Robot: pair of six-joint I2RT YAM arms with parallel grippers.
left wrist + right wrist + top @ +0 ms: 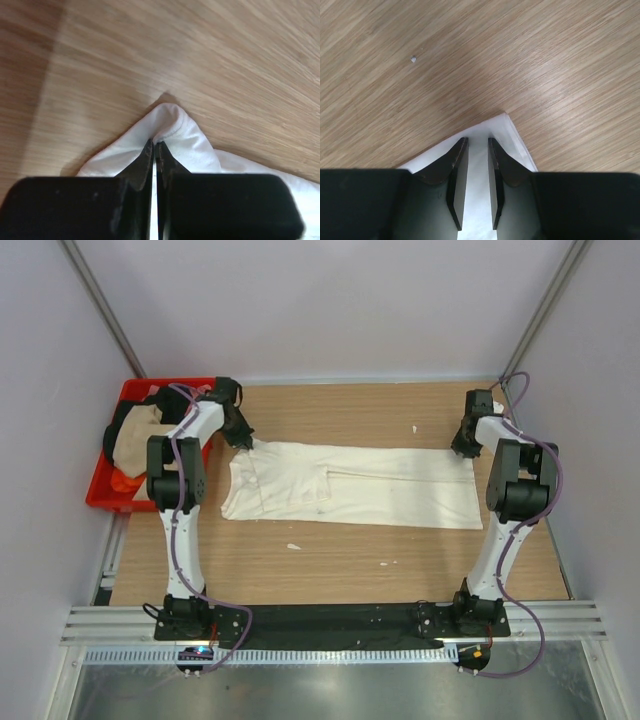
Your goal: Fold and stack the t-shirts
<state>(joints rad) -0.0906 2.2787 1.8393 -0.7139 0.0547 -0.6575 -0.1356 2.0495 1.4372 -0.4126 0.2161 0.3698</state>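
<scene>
A large cream t-shirt [380, 485] lies folded lengthwise into a long strip across the middle of the wooden table. My left gripper [243, 443] is at its far left corner and is shut on a pinched peak of the cloth [175, 125], with the jaws nearly touching [155, 143]. My right gripper [462, 450] is over the far right corner. Its fingers [478, 140] stand a little apart over the flat cloth corner [510, 131] and grip nothing. More t-shirts, tan [135, 440], black [122, 418] and orange [125, 483], lie heaped in the crate.
A red plastic crate [100, 495] stands at the table's left edge, beside the left arm. Small white scraps lie on the wood [293, 546] [414, 428] [413, 59]. Grey walls close in the back and both sides.
</scene>
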